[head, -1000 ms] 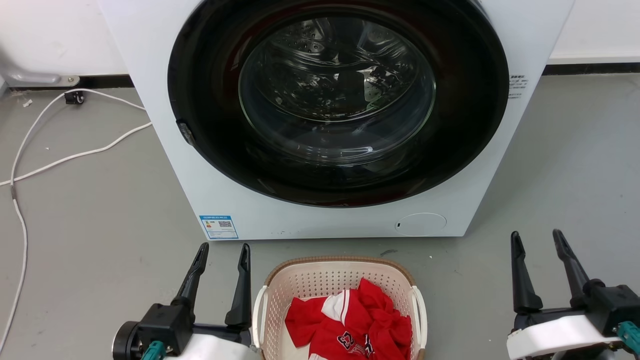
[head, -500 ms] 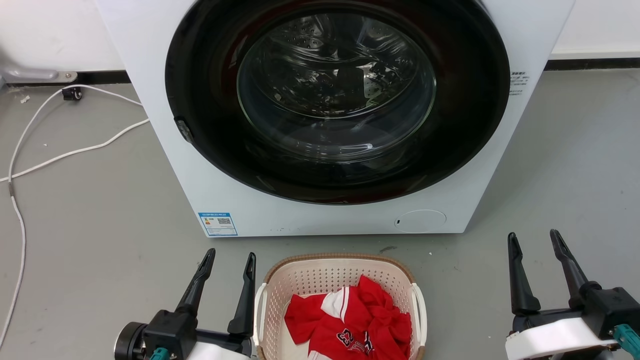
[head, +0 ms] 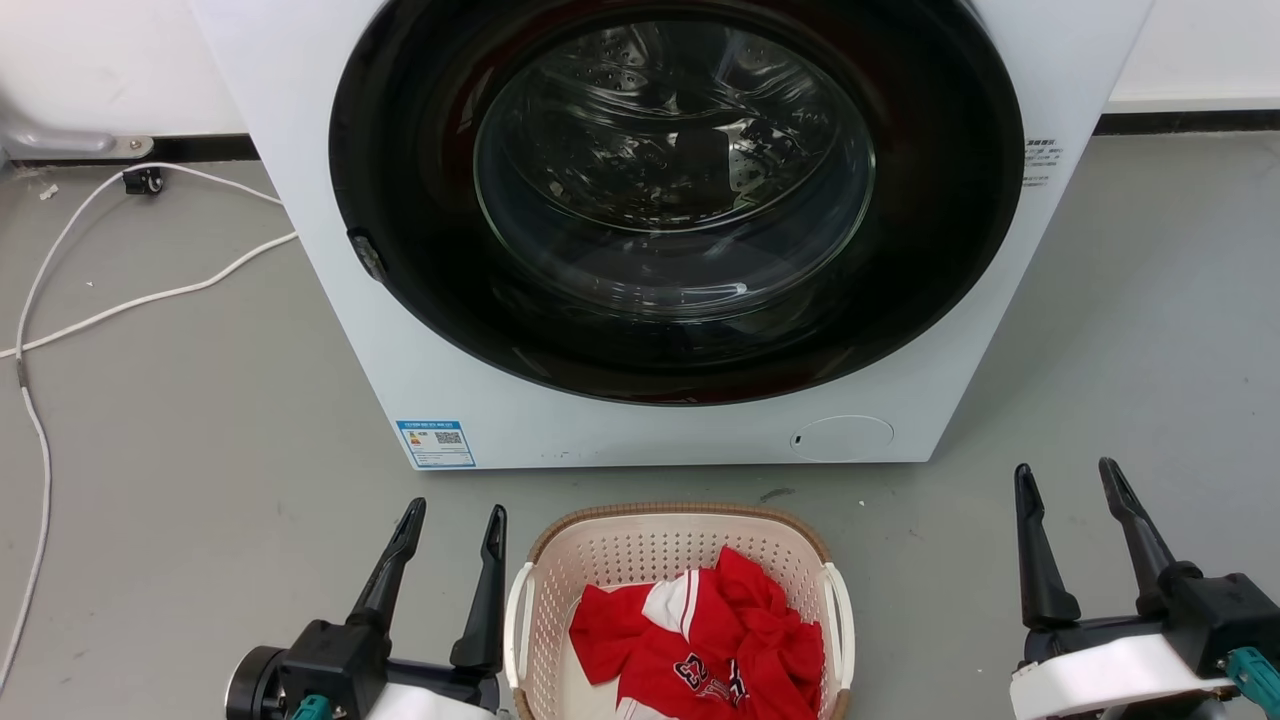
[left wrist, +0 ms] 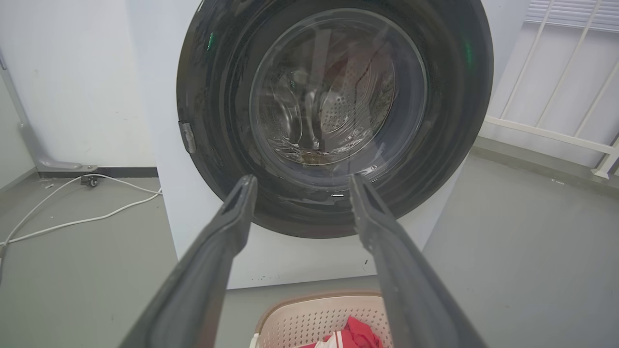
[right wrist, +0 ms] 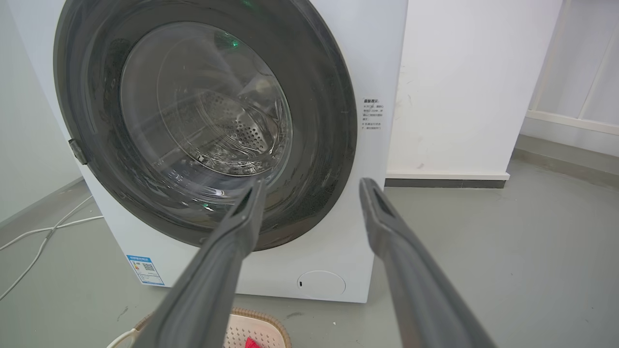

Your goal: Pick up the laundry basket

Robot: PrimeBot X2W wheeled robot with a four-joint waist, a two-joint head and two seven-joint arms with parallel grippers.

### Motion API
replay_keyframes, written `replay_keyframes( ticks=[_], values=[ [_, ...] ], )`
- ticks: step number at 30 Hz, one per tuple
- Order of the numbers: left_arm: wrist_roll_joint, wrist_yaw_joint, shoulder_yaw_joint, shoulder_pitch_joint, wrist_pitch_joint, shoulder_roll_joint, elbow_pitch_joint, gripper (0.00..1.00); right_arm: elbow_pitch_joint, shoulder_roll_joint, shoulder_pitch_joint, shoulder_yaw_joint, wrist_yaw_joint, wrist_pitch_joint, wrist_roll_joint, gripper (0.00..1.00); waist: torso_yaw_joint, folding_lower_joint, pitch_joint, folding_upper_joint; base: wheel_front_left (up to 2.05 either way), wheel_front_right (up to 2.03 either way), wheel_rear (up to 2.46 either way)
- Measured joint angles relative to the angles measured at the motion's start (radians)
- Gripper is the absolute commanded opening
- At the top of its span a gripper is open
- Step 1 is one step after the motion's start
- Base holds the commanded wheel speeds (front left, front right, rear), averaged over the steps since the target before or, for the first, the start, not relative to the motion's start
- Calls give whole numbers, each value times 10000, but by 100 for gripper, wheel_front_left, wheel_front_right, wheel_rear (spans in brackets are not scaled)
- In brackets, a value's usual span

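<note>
The left gripper (head: 456, 510) has its two long, dark, matte fingers spread apart with nothing between them. In the head view its inner finger lies just beside the left white handle (head: 515, 620) of the laundry basket (head: 680, 512); whether they touch cannot be told. The right gripper (head: 1065, 468) is likewise spread and holds nothing, well apart from the basket on its right side, over bare floor (head: 200, 450).

The basket stands on the floor between the two grippers, just in front of the washing machine (head: 600, 430). It is a rounded rectangle of cream plastic, its walls pierced with rows of small holes, topped by a brown woven-look rim, with a smooth white loop handle on each side. Inside lies a crumpled red garment (head: 710, 640) with white panels and dark lettering.

The machine is a smooth white box with a large round door (head: 675, 190): a glossy black ring around a domed clear window, through which a perforated metal drum shows. A blue label (head: 435, 443) and a round cover (head: 842, 438) sit low on its front. A white cable (head: 150, 295) snakes across the smooth grey floor at the left.
</note>
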Motion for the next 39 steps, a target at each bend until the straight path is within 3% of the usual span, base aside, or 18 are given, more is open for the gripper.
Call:
replay_keyframes(
  ticks=[9,22,32,39],
  values=[
    [-38,-12,8,-4,-2,0,75,100,4,0,-37,0,0,0,48,100,-9,0,103,0,0,0,0],
    [174,-13,681,-1687,-13,-2,1741,100,1174,0,-1747,332,0,-2,-410,100,-152,1,2239,0,0,0,0],
    [113,-88,1235,-4240,-13,667,4401,100,3256,8,-3855,671,0,420,-449,100,-237,2,4518,0,0,0,0],
    [-92,-100,481,-6203,-13,1166,6989,100,5037,12,-5473,874,0,1172,-314,100,-270,1,5900,0,0,0,0]
  ],
)
